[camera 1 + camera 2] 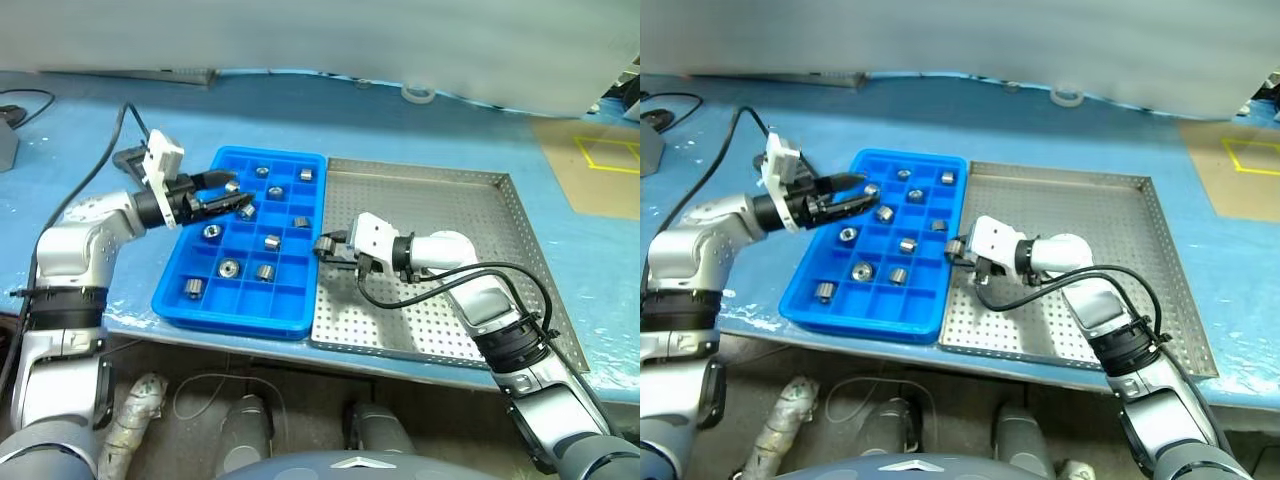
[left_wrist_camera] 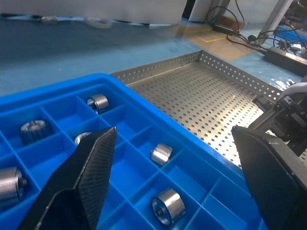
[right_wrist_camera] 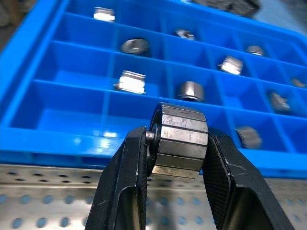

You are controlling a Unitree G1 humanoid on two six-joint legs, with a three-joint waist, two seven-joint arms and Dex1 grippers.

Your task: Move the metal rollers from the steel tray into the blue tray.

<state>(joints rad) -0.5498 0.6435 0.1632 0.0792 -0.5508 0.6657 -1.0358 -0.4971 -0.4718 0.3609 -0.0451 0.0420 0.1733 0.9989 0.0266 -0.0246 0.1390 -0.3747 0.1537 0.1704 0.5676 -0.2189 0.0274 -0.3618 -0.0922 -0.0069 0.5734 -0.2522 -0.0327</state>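
Clearly pinching one of the metal rollers (image 3: pixel 178 140): right claw (image 1: pixel 325 247), above the steel tray (image 1: pixel 480 200) at its edge beside the blue tray (image 1: pixel 225 305). Spread wide, gripping nothing: left claw (image 1: pixel 228 196), over the blue tray's far left corner. More rollers (image 1: pixel 229 268) in its compartments.

Tape roll (image 1: pixel 419 94) on blue table (image 1: pixel 80 150)

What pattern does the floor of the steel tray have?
The steel tray floor is bare silver metal with a regular grid of small round holes, clearest in the left wrist view.
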